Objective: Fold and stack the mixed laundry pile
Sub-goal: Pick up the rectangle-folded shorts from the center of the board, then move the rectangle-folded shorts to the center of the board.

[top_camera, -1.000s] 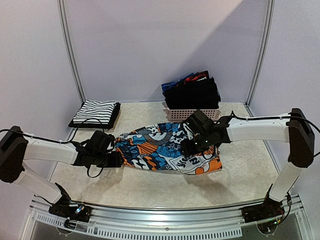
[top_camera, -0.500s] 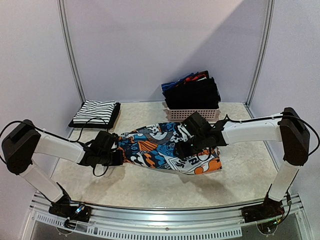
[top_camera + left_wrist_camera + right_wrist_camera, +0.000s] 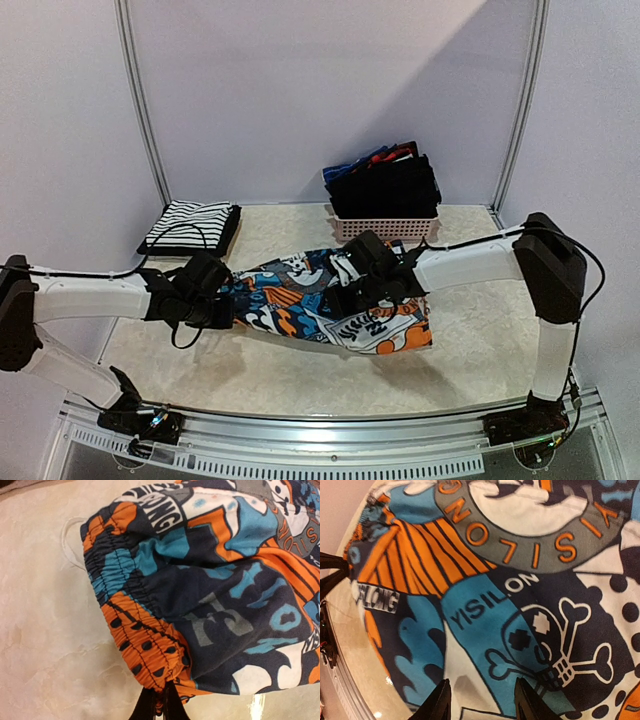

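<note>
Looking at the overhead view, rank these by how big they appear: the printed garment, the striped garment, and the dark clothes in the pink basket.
Largest: printed garment, clearly.
Next: dark clothes in the pink basket.
Smallest: striped garment, only slightly smaller than the dark clothes, so that call is close.

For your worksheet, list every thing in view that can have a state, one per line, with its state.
Printed shorts, laid out, unfolded.
Striped garment, folded.
Basket, heaped with dark clothes.
Left jaws, shut on the shorts' waistband.
Right jaws, open over the shorts.
</note>
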Available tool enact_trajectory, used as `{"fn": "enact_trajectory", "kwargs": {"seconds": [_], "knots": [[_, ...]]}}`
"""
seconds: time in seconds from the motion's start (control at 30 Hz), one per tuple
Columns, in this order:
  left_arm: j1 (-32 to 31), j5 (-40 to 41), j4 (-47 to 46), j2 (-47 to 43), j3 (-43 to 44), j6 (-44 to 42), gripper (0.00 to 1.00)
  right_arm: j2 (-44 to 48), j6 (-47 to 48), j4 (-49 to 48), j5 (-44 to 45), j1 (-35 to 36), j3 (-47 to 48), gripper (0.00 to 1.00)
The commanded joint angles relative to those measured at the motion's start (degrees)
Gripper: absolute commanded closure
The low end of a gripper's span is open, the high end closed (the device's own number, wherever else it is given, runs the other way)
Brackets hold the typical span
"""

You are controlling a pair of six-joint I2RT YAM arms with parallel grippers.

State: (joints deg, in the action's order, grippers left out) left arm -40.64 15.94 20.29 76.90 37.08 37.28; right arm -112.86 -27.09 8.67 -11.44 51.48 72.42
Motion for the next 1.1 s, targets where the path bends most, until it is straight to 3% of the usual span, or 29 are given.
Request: {"fn": "enact_trajectory", "kwargs": {"seconds": [0.0, 0.23, 0.37, 0.53, 0.77, 1.07], "knots": [[-0.84, 2.08, 9.38, -2.19, 1.10, -1.40, 1.00, -4.46, -2.23, -2.14, -2.04, 0.59, -1.34, 0.56], [-2.78, 2.10, 14.55, -4.25, 2.89, -1.35, 1.00, -4.83, -3.24, -0.08, 0.72, 0.79, -2.29, 0.57], [-3.93, 1.74, 14.48, -3.43, 4.06, -1.59, 1.00, -5.00, -0.50, 9.17, 6.31, 3.62, 5.44, 0.57], [-5.03, 3.64, 17.18, -2.77, 7.68, -2.30, 1.00, -3.83, -0.05, 12.77, 9.46, 5.27, 10.23, 0.58], [-5.80, 5.45, 21.88, -3.22, 13.12, -4.21, 1.00, -7.11, -2.78, 14.71, 14.94, 5.45, 16.22, 0.88], [-5.94, 5.77, 24.78, -2.89, 19.92, -6.77, 1.00, -16.68, -6.59, 12.55, 13.90, 6.42, 22.48, 0.97]]}}
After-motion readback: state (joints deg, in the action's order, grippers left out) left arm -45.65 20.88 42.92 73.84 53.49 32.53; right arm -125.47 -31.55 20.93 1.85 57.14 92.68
